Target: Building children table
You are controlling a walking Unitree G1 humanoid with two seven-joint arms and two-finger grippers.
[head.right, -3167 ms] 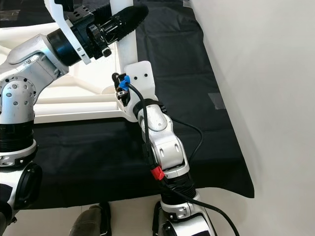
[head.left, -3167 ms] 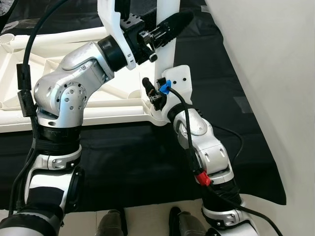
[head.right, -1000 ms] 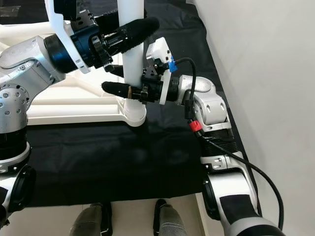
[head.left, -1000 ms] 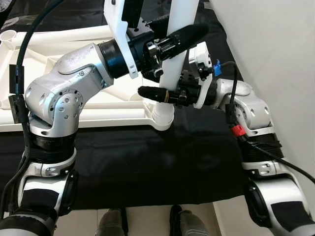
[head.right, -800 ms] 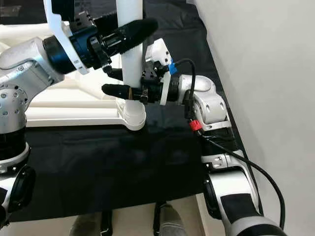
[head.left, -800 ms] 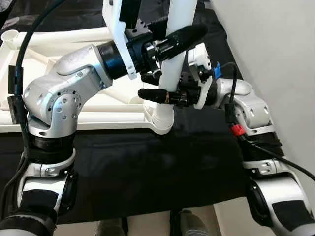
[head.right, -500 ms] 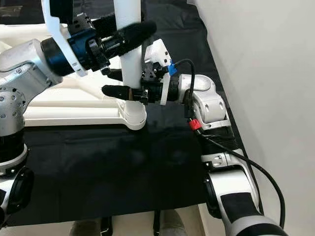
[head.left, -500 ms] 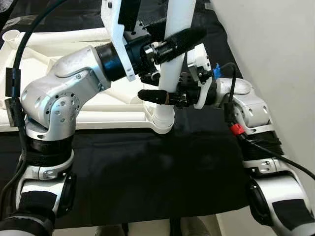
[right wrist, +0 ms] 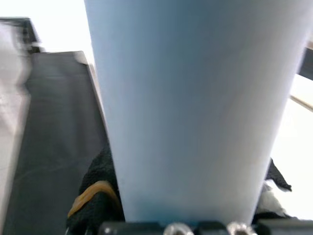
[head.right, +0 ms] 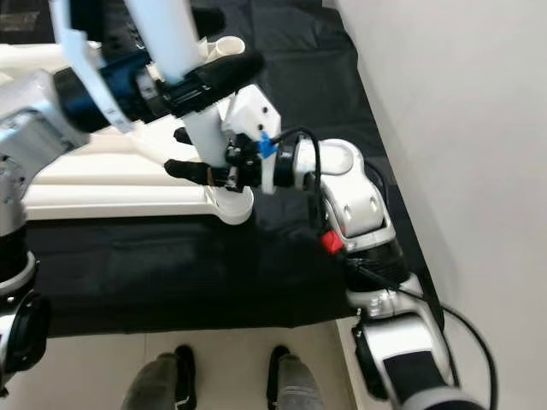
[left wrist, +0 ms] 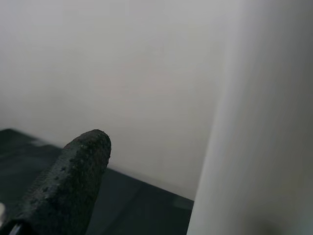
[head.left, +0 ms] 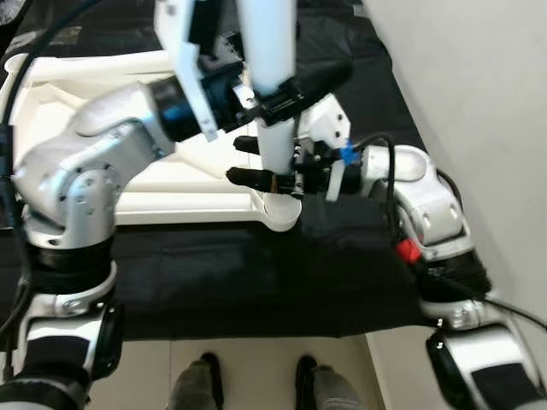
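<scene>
Right gripper (head.left: 272,177) clamped low around the white leg (head.left: 272,94), left gripper (head.left: 286,90) open around it higher. Leg standing tilted in the corner socket (head.left: 280,211) of the upturned tabletop (head.left: 85,184). Seating step, probably; next, straighten and press down.

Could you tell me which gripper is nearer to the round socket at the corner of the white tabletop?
Right. The right gripper clasps the white leg just above the corner socket; the left gripper is open around the same leg higher up.
</scene>
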